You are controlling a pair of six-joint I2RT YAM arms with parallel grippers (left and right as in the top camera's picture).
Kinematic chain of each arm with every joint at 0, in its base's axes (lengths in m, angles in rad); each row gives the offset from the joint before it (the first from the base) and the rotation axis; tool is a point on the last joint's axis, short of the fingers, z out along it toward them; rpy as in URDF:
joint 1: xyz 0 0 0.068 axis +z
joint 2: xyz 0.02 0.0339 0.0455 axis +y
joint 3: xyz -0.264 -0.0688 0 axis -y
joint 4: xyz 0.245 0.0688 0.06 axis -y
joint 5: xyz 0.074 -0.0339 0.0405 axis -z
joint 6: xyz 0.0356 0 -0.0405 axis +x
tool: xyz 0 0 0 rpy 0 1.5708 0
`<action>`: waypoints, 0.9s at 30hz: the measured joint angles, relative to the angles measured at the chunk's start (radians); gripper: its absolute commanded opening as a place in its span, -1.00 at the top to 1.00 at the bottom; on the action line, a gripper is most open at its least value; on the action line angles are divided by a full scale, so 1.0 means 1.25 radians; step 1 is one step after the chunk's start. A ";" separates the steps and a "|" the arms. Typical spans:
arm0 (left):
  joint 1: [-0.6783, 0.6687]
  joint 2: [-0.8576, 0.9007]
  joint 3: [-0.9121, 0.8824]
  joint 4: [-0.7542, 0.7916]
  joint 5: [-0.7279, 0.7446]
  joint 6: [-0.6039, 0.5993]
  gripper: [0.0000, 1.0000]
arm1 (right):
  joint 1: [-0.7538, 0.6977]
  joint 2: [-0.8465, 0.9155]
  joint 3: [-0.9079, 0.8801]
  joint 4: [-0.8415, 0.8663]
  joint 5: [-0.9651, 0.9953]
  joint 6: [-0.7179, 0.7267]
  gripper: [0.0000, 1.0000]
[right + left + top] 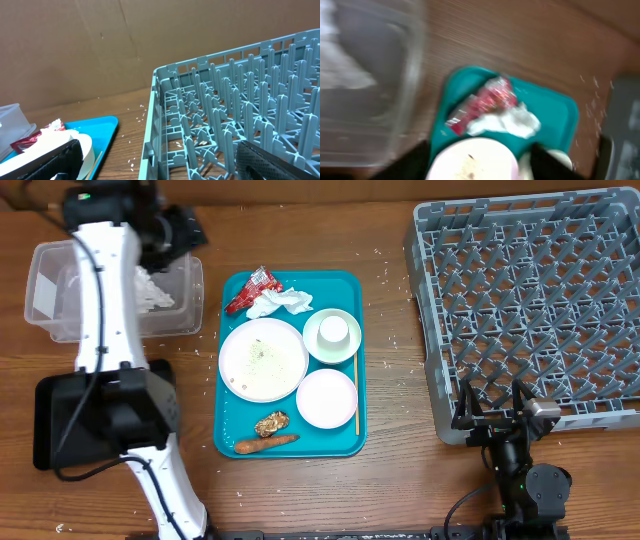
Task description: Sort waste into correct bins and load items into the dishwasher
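Nearest of all, the right gripper (492,414) hovers at the near rim of the large square grey plastic dish rack (530,290), its jaws spread wide with nothing between them. The rack fills the right side of the brown wooden counter (400,480). On the left side, the flat black rectangular tray (50,420) lies partly under the left arm.

Between the two lies a teal rectangular tray (235,330). At its near edge rests the thin orange carrot-like piece (266,444), with the small brown food chunk (271,423) just behind it. Next come the pinkish white bowl (327,397) on the right and the white round plate (263,370) on the left, the plate carrying a few yellowish-brown food scraps. A thin wooden stick (356,395) runs along the tray's right edge. Beyond, the greenish white bowl (345,350) holds the small white cup (333,330). At the far end, the crumpled white napkin (282,303) lies against the red wrapper (250,288).

Farther left, the clear plastic rectangular tub (45,295) contains crumpled white paper (155,290). The left gripper (188,232) hangs over the tub's far right corner. Its wrist view is blurred, but the dark fingers (412,162) stand apart and hold nothing.
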 measured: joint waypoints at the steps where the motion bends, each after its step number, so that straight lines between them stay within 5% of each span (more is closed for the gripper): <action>1: -0.025 0.000 0.000 -0.002 0.005 0.002 0.15 | 0.000 0.000 0.000 0.000 0.000 0.000 -1.00; 5: -0.131 0.001 -0.030 0.001 -0.021 -0.017 0.07 | 0.000 0.000 0.000 0.000 0.000 0.000 -1.00; 8: -0.195 0.014 -0.070 0.017 -0.067 -0.044 -0.21 | 0.000 0.000 0.000 0.000 0.000 0.000 -1.00; 22: -0.256 0.207 -0.128 0.126 -0.097 -0.257 -0.21 | 0.000 0.000 0.000 0.000 0.000 0.000 -1.00; 24: -0.256 0.209 -0.128 0.148 -0.097 -0.293 -0.11 | 0.000 0.000 0.000 0.000 0.000 0.000 -1.00; 26: -0.256 0.209 -0.128 0.170 -0.095 -0.310 0.35 | 0.000 0.000 0.000 0.000 0.000 0.000 -1.00; 27: -0.256 0.209 -0.128 0.179 -0.095 -0.319 0.77 | 0.000 0.000 0.000 0.000 0.000 0.000 -1.00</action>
